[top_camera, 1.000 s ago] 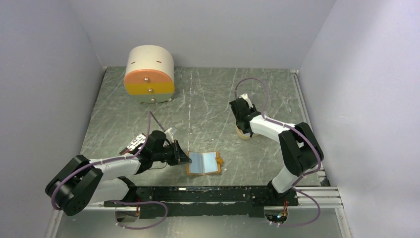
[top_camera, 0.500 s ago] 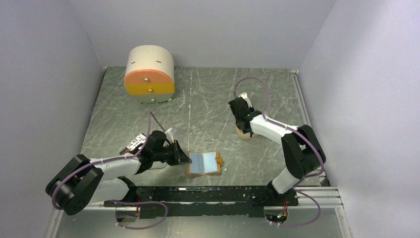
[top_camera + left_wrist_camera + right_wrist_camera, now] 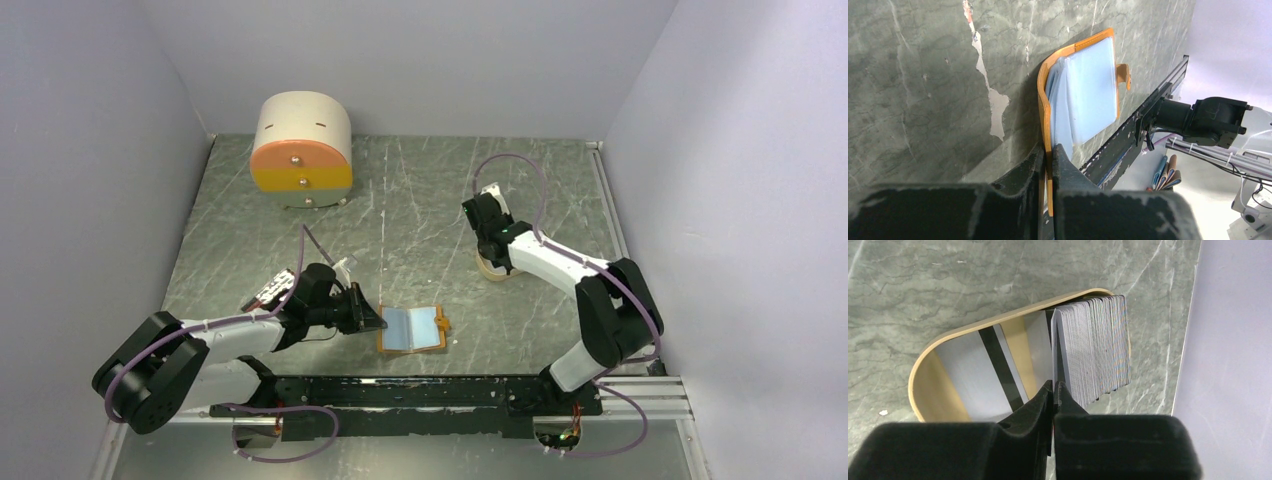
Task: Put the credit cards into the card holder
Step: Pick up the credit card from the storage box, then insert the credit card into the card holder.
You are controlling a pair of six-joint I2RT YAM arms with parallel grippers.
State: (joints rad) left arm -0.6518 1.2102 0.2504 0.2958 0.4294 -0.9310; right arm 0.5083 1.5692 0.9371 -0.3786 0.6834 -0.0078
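right tool (image 3: 1053, 386) closed, credit card (image 3: 1057, 342) between tips

There were two arms, the left arm (image 3: 215, 340) and the right arm (image 3: 560, 262), both based at the near edge. One holder (image 3: 411, 329) lay open near the middle. One tray (image 3: 923, 365) sat right of centre. One box (image 3: 300, 125) stood far left, with three drawers and three knobs (image 3: 296, 158). The cards (image 3: 1098, 345) in the tray stood packed on edge, too many to count. At least one striped card (image 3: 968, 370) lay flat beside them.
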